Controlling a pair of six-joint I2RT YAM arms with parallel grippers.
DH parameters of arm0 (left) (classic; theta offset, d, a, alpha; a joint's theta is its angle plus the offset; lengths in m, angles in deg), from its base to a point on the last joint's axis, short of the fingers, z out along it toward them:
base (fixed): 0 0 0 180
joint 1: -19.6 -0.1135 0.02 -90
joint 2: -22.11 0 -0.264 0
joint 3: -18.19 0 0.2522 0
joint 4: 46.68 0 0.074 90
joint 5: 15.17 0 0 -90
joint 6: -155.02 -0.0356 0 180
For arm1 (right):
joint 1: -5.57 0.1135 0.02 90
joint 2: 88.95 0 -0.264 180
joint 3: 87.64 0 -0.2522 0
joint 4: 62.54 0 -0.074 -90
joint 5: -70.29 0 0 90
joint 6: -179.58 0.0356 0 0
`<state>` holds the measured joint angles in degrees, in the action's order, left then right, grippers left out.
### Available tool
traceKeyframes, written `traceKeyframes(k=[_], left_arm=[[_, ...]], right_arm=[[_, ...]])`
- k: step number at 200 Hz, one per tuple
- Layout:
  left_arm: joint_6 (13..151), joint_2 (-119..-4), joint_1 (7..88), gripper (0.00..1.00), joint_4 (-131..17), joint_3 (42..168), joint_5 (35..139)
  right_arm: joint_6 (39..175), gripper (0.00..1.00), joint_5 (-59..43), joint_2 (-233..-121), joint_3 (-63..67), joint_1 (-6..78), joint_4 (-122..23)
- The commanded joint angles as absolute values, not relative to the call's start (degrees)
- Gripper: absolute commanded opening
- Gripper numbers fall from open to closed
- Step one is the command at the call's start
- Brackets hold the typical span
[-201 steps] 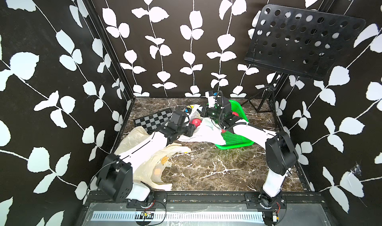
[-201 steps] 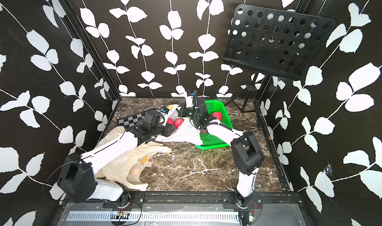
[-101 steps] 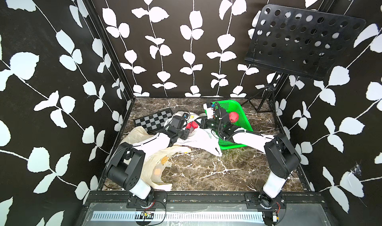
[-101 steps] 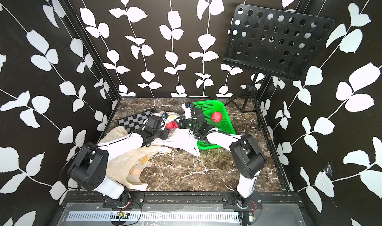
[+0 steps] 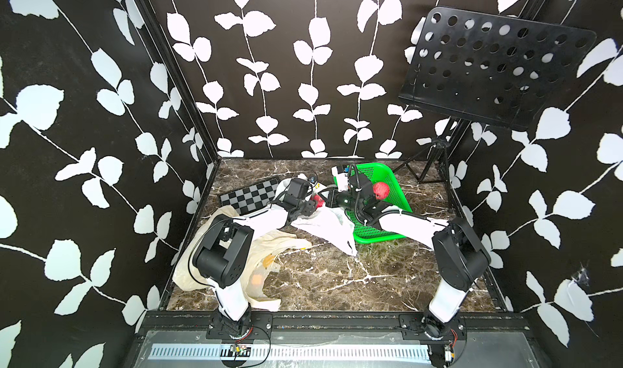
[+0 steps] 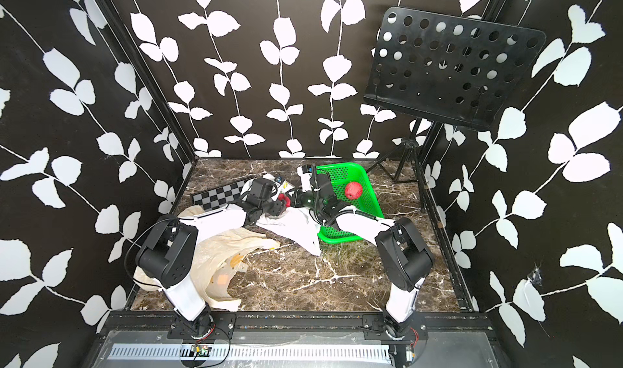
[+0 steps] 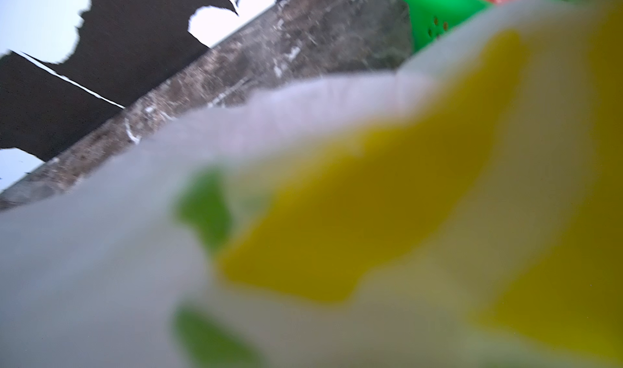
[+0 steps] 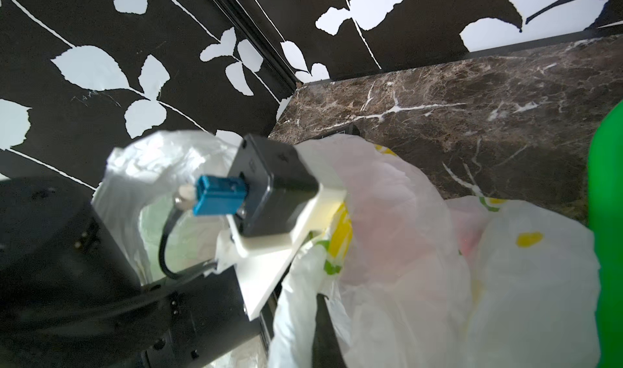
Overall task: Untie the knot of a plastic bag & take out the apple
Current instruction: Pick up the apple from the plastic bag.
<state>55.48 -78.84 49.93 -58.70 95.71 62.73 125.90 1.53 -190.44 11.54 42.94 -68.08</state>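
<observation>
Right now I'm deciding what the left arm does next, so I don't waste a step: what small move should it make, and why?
Probably ease the left gripper onto the red apple showing at the mouth of the white plastic bag and close. The right gripper is shut, apparently pinching the bag, and the apple lies between the two grippers, not yet out.

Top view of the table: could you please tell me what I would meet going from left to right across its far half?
Checkerboard → white plastic bag → green basket → music stand.
</observation>
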Motion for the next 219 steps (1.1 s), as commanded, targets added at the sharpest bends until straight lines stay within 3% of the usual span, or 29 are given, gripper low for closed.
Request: traceKeyframes(k=[1,37,65,113,181,219], left_arm=[[54.4,-79.0,49.3,0.77,-59.6,98.3,60.6],[57.2,-78.4,48.0,0.78,-56.8,97.7,82.4],[62.5,-79.7,47.8,0.79,-54.8,97.3,87.6],[66.5,-86.1,48.0,0.80,-56.9,102.7,85.6],[66.2,-92.1,49.9,0.88,-60.4,107.0,75.0],[65.5,-93.4,49.8,0.93,-63.4,108.2,76.3]], right_arm=[[122.0,0.04,1.6,-189.5,10.3,42.7,-65.8],[119.1,0.04,2.0,-189.2,11.5,42.0,-63.6],[117.2,0.04,1.2,-188.2,12.5,41.9,-62.6],[117.9,0.04,2.6,-187.7,13.0,41.9,-63.6],[122.6,0.03,4.3,-188.6,12.1,40.6,-67.5],[122.6,0.03,4.3,-189.2,9.5,39.6,-66.6]])
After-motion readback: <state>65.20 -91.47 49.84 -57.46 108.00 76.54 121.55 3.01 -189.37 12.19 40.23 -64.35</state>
